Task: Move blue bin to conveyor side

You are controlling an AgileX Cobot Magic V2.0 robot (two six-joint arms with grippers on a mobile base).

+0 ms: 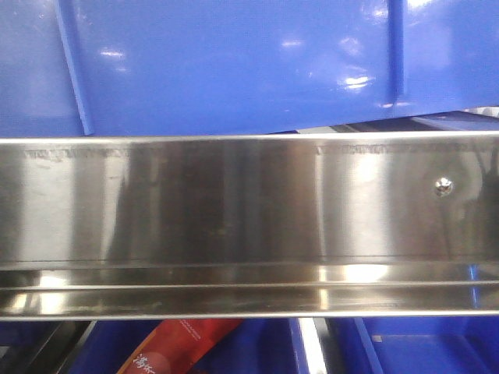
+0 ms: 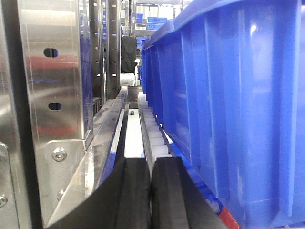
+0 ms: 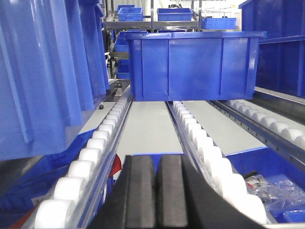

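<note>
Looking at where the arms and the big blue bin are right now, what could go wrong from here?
The left gripper, jaws shut on nothing, sits in the narrow gap between the blue bin and the steel frame; a sideways move may wedge it.
The bin looks tilted over the white rollers, so a push might make it slide off line.
A second blue bin stands ahead on the rollers; they might collide.

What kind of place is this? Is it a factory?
Most likely a warehouse or factory sorting line. Tracks of white rollers run beside a big blue bin, more blue bins sit on shelves far behind, and a shiny steel rail runs along the front.
</note>
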